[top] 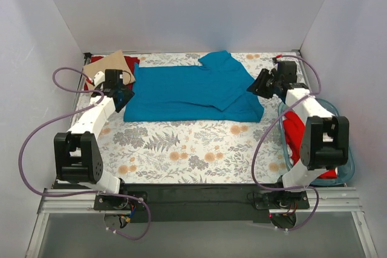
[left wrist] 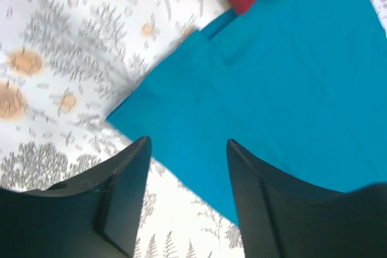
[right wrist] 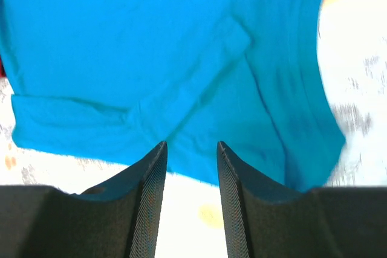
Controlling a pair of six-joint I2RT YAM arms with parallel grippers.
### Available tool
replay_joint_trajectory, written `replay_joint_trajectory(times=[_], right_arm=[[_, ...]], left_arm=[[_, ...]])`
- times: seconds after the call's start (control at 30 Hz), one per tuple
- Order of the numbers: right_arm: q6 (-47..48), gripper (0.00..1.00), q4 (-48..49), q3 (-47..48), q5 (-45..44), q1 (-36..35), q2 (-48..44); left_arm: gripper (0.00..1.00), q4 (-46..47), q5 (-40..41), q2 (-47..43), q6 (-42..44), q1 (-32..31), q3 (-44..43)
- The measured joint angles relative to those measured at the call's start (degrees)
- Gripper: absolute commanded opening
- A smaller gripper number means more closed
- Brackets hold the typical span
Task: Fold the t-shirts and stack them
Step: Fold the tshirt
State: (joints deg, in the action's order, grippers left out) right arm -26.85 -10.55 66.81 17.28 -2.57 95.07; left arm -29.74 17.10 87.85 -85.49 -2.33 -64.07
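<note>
A teal-blue t-shirt [top: 187,92] lies spread across the back half of the floral table cloth, one sleeve folded over its right part. My left gripper [top: 123,98] is open and empty just above the shirt's left edge; that edge shows between its fingers in the left wrist view [left wrist: 254,89]. My right gripper [top: 260,84] is open and empty above the shirt's right edge, which shows in the right wrist view [right wrist: 181,58]. A folded tan-beige shirt [top: 112,63] lies on a red shirt [top: 132,61] at the back left. More red shirts [top: 296,128] lie in the tub.
A clear blue-tinted plastic tub [top: 349,170] stands at the right, under my right arm. White walls close in the table on three sides. The floral table cloth [top: 181,155] lies bare in front of the teal shirt.
</note>
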Motion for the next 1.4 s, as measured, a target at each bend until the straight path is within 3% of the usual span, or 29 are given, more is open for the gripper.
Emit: replay_joint_trajectory(times=[0.13,0.33,0.57,0.77,1.0,1.13,1.27,1.4], right_arm=[[-0.2,0.42,0.6,-10.5,-1.1,0.0,-9.1],[-0.2,0.42,-0.1,-19.9,-3.1,0.0,-13.3],[0.0,0.42,0.1,-21.6,-4.0,0.0,-15.2],[0.1,0.43,0.1,-21.7,-4.1,0.1,-15.0],[0.1,0.45,0.2,-21.7,-4.6,0.4,-13.5],[0.1,0.48,0.2,-21.6,-5.1,0.4,-11.8],[0.3,0.52,0.2,-21.6,-5.7,0.6,-10.3],[0.4,0.53,0.3,-21.6,-6.9,0.6,-9.5]], left_arm=[[0.44,1.9,-2.4,-4.4,-2.3,0.1,8.3],[0.44,3.8,-5.6,-3.8,-5.8,0.7,14.8],[0.45,9.6,-10.5,-0.5,-8.0,8.4,17.0],[0.44,13.3,-13.4,2.3,-8.6,9.3,17.3],[0.31,14.9,-14.3,3.1,-9.6,9.3,17.9],[0.2,14.7,-13.7,3.5,-10.2,9.3,17.9],[0.01,14.5,-13.0,3.7,-10.5,9.3,17.9],[0.0,14.4,-13.1,4.0,-10.5,9.3,17.8]])
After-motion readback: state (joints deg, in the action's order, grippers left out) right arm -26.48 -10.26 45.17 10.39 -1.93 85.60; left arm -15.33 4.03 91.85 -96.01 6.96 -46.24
